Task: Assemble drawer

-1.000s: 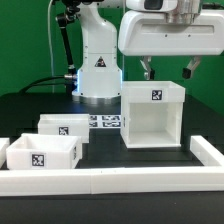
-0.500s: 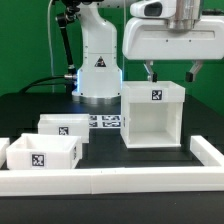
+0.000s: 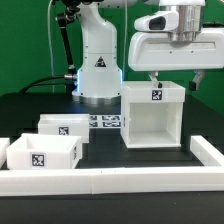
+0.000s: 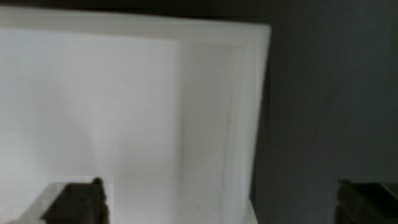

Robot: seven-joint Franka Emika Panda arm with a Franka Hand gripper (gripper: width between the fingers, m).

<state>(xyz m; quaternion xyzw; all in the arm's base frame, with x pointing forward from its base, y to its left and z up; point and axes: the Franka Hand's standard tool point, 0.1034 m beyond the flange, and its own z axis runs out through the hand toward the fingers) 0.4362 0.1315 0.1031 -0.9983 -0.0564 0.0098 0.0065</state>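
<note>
Drawer housing (image 3: pixel 152 118) stands untouched. The claw (image 3: pixel 175 79), wide open and holding nothing, has slid lower and toward the exterior view's right above it, so a grab looks close.

Black counter before a green backdrop, under soft, even light.

The matte black counter (image 3: pixel 30 105) fills the middle and lower part of the exterior view. Behind it, in the upper left of the frame, a plain green backdrop (image 3: pixel 25 35) closes off the room; no window or floor shows. A thin cable (image 3: pixel 38 86) curves across the counter at middle left. Low white border bars (image 3: pixel 120 183) run along the bottom edge and up the lower right. The marker board (image 3: pixel 106 122) lies flat near the centre. Shadows are faint.
</note>
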